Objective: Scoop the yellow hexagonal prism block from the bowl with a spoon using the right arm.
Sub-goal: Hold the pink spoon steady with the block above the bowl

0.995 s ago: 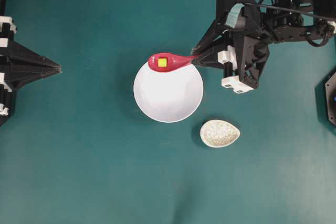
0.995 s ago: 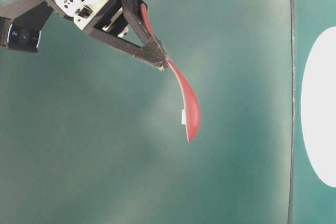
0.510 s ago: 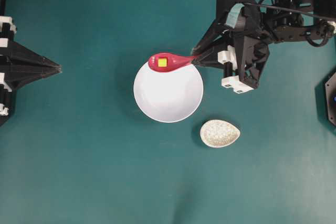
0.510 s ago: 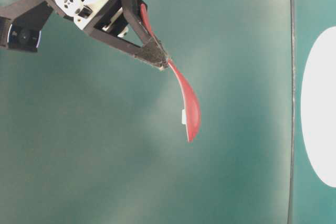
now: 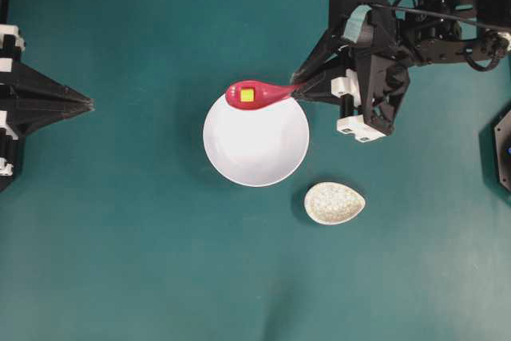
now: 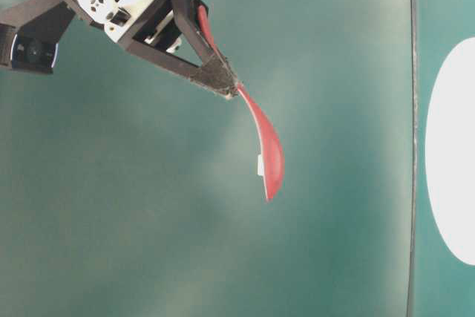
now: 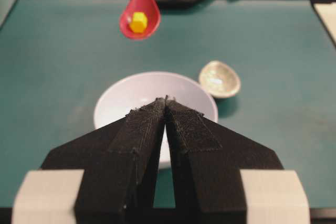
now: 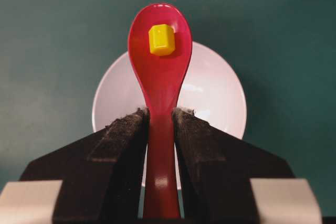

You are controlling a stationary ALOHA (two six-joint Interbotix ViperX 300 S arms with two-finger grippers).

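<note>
Teal mat covers the whole table in the overhead view. White bowl sits near frame centre, nothing visible inside it. Small speckled beige spoon rest lies just to its lower right, apart from the rim.

Right arm enters from the upper right of the overhead frame. Right gripper has its jaws clamped on the handle of the pink-red spoon; the wrist view shows both pads pressed against the handle sides. Spoon bowl points left and overlaps the bowl's upper rim in the overhead view. Yellow hexagonal prism block rests inside the spoon bowl, toward its tip end in the right wrist view. Left wrist view shows the spoon raised clear above the white bowl, block sitting in it.

Table-level view shows the spoon side-on, hanging from the gripper tips, with a pale bit at its edge, too small to identify.

Left gripper sits at the left edge of the overhead frame, well apart from the bowl, fingers together at the tips, holding nothing.
</note>
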